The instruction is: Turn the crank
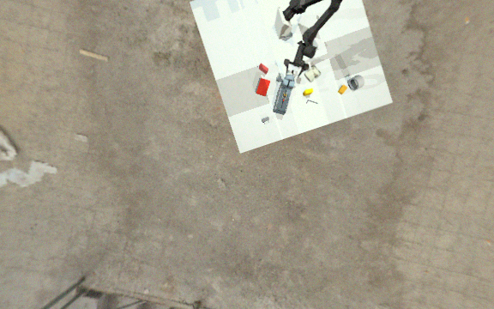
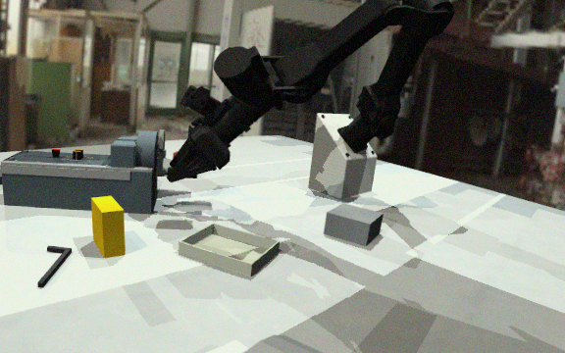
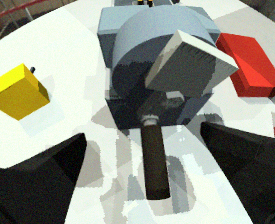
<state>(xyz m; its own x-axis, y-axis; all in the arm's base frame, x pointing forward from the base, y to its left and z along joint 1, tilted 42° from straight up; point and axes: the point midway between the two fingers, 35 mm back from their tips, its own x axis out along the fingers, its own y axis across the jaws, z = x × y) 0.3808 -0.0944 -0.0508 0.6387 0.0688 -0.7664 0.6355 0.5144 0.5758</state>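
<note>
The gripper is held wide apart, empty, with the crank handle lying between its fingers, untouched.

crank handle between spread fingers, untouched; machine ahead

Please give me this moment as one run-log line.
phase: approach | gripper: open, empty | crank handle: between the fingers, not gripped | machine: untouched

The white desk carries the grey-blue crank machine, a yellow block, an open tray, a grey box and a hex key.
</note>
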